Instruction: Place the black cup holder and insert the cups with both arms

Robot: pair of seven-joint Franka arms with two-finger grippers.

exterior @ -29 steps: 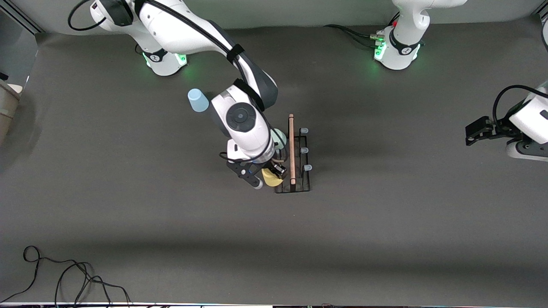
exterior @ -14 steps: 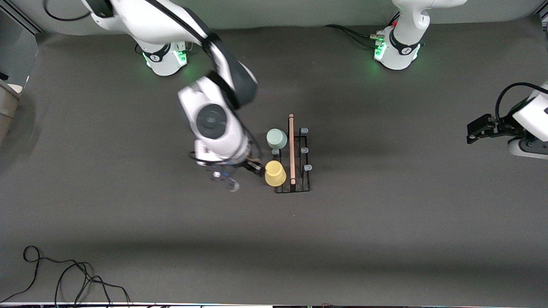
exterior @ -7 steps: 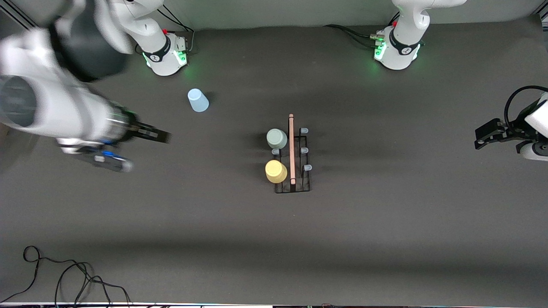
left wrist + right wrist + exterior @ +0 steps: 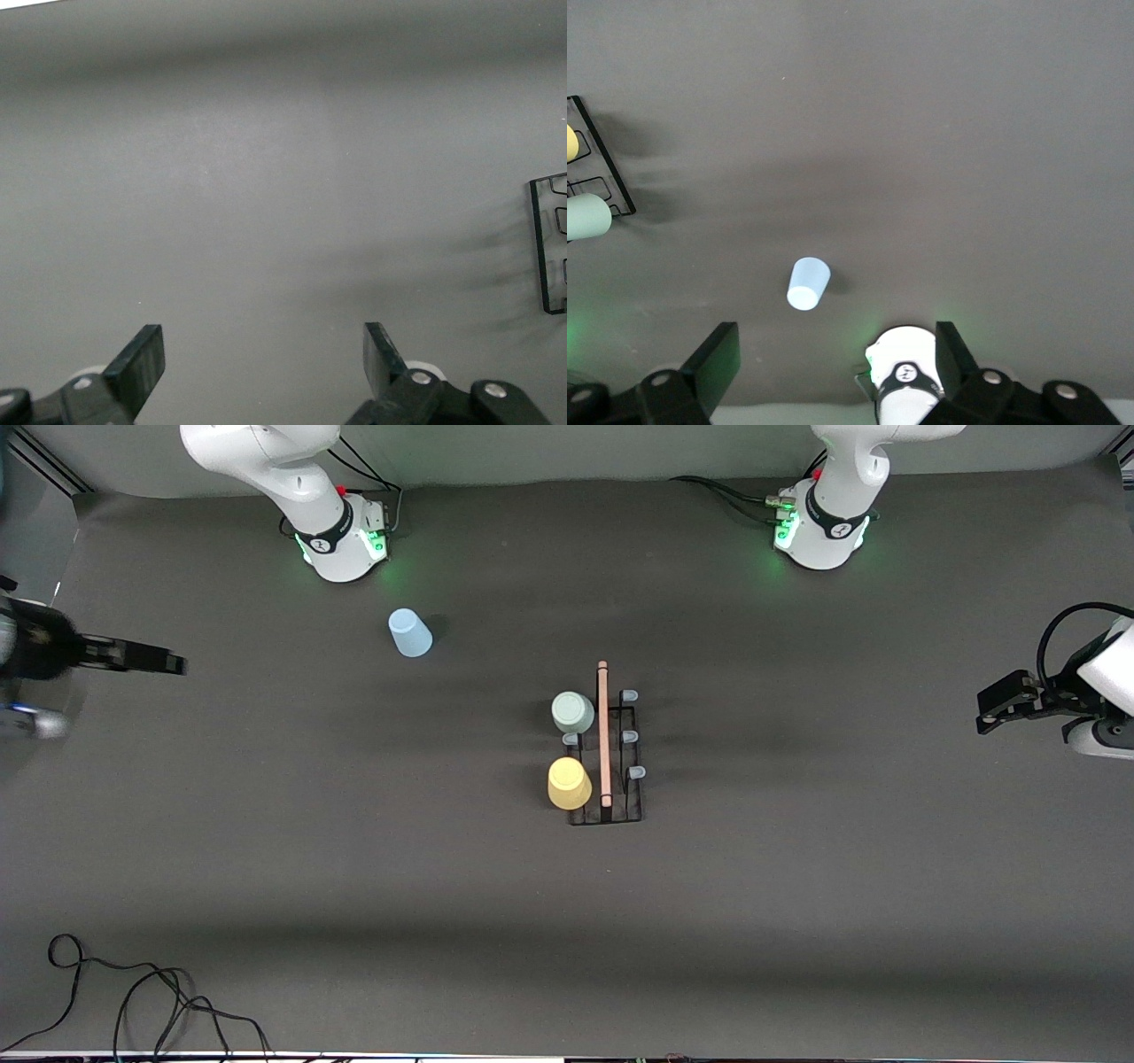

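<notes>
Light blue cup (image 4: 409,633) stands alone nr the right arm's base, farther from cam than the black cup holder (image 4: 606,746), so open, empty right gripper (image 4: 133,659) is closer than idle open left gripper (image 4: 999,707).

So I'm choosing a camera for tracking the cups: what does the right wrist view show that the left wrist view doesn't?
Only the right wrist view shows the light blue cup on the table, the pale green cup and a sliver of the yellow cup on the black cup holder, plus the right arm's base. Only the left wrist view shows the left gripper. Both show an edge of the holder and open fingers holding nothing.
</notes>
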